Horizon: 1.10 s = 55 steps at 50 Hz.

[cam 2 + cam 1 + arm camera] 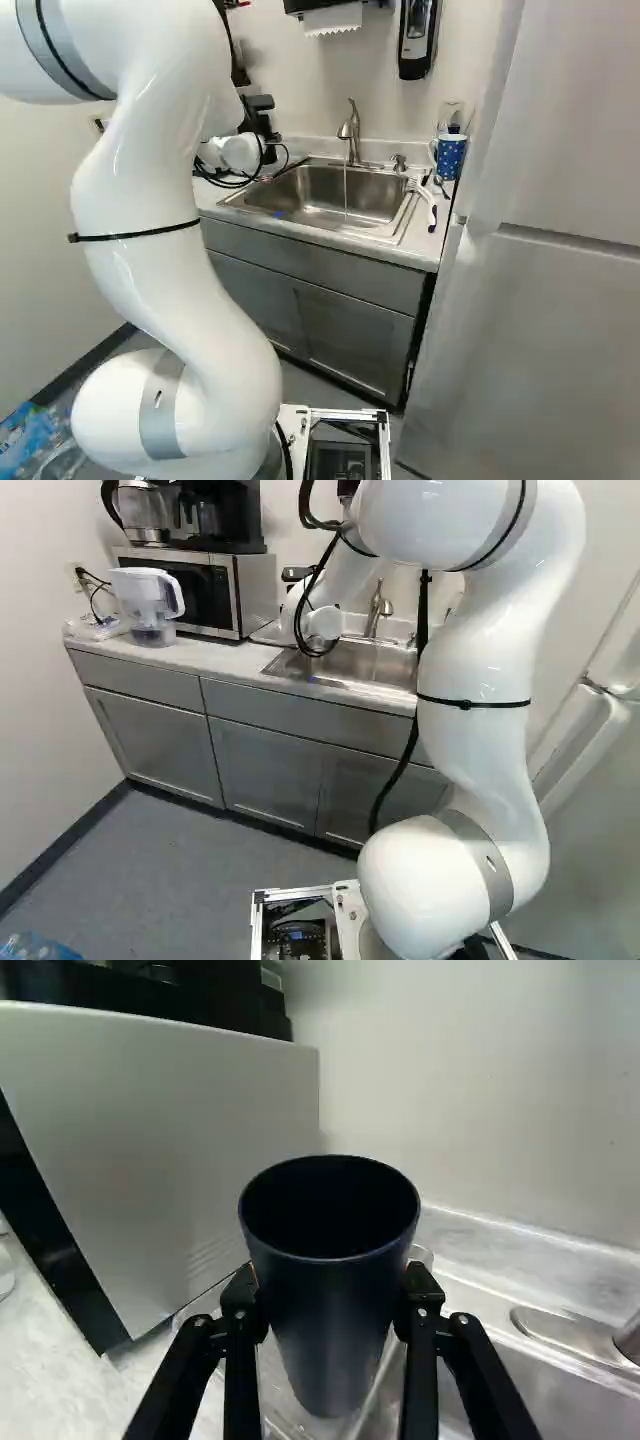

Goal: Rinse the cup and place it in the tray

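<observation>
Gripping dark navy tapered cup [335,1315] from both sides with black two-finger hand [262,127]. Holding it mouth up, tipped toward wrist camera, above or in clear plastic tray [286,1402]; can't tell if touching. Working near back edge of pale stone-look surface [222,661], between silver-sided microwave [256,592] and stainless sink [310,190]. Seeing thin water stream [346,192] below brushed-metal faucet [350,130].

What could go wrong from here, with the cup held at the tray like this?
The cup, gripped by the fingers, could catch the rim of the clear tray and tip if released off-centre. It might also knock the nearby microwave if swung that way. Water runs from the faucet and could be left on.
</observation>
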Tool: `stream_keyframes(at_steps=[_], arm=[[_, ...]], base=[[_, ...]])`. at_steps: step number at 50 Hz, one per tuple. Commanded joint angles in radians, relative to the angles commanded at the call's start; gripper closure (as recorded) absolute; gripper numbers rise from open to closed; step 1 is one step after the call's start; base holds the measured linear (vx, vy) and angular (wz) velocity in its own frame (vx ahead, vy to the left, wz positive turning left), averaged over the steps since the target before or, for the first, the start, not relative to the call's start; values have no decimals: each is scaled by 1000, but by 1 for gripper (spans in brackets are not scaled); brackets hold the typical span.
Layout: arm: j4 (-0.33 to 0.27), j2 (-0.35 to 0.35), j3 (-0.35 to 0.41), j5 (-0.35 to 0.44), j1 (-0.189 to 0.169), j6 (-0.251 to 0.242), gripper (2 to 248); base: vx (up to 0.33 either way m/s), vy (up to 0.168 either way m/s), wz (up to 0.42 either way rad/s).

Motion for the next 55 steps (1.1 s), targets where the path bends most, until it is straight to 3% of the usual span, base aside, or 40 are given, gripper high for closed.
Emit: stream_keyframes(at_steps=[29,55], arm=[[0,-166,-164,0,2,0,124],[0,-176,-162,-10,2,0,124]], base=[[0,0,0],[0,0,0]])
